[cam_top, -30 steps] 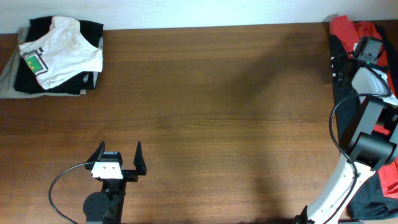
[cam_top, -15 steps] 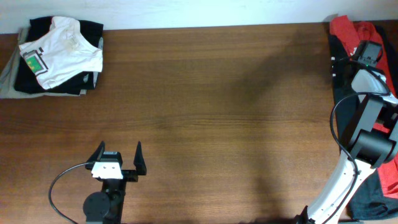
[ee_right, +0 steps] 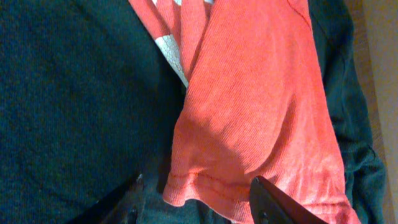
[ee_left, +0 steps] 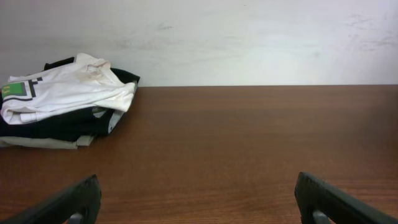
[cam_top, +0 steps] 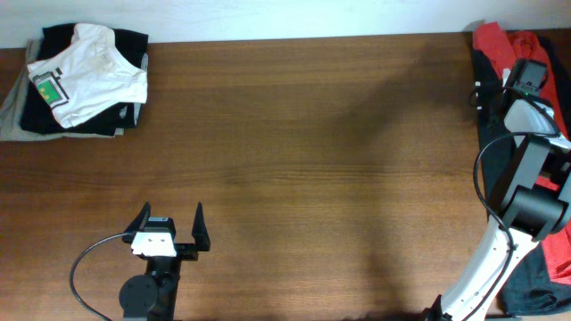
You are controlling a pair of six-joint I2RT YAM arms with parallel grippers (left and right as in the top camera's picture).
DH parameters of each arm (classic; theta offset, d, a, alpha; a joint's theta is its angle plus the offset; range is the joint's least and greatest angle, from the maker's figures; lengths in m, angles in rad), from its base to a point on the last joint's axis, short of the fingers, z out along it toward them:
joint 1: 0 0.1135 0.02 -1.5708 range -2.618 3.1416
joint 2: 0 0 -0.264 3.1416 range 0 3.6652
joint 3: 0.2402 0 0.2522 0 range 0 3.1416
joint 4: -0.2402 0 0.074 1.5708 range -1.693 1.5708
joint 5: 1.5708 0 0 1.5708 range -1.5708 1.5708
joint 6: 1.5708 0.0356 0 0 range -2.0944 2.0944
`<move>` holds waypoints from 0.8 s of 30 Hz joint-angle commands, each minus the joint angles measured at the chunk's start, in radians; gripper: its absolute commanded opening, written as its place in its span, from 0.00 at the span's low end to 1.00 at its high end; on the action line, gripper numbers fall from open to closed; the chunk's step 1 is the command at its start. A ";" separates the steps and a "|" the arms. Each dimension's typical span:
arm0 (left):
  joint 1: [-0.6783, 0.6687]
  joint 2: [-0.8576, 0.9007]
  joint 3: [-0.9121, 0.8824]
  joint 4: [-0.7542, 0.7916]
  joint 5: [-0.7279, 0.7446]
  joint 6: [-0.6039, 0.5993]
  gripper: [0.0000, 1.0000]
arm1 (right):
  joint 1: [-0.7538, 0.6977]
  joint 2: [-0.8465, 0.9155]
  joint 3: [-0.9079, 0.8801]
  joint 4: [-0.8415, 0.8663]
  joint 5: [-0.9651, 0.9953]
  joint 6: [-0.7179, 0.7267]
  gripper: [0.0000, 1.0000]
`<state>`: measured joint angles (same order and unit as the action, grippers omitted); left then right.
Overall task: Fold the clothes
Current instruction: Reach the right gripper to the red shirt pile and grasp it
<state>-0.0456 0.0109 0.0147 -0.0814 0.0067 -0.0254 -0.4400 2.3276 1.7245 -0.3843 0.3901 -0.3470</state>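
At table level, overhead view: wooden table (cam_top: 312,134) takes up most of the frame. Right arm (cam_top: 504,223), white and black, comes up from 5 o'clock and reaches to the 2 o'clock corner, over the table's right side. A heap of clothes lies there: long black garment (ee_right: 62,93) underneath, red-orange T-shirt (cam_top: 492,40) on it, crumpled and unfolded, a strip of white print showing at 11 o'clock in the right wrist view. At 10 o'clock on the table, well apart from that heap, sits a stack: white shirt (cam_top: 89,76) with a green patch on top, black folded piece (cam_top: 40,120) below it, grey piece (cam_top: 9,107) sticking out at the left edge. Right gripper (ee_right: 196,186) is down on the heap, fingers standing either side of the T-shirt's stitched hem; the right finger (ee_right: 273,205) touches the red cloth, the left one sits against dark fabric just beside the hem. Jaws partly apart; can't tell whether they actually bite the cloth. Left gripper (cam_top: 171,210) is at 7 o'clock, well above the wood, jaws wide apart, holding nothing, pointing toward 12 o'clock, its black cable looping off at 8 o'clock.
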 commanded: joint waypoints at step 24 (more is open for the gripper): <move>-0.005 -0.006 -0.006 -0.002 -0.003 0.012 0.99 | 0.000 0.054 0.017 -0.022 -0.061 -0.108 0.04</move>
<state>-0.0456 0.0109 0.0147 -0.0814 0.0067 -0.0257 -0.4389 2.3520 1.7317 -0.4000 0.3370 -0.4667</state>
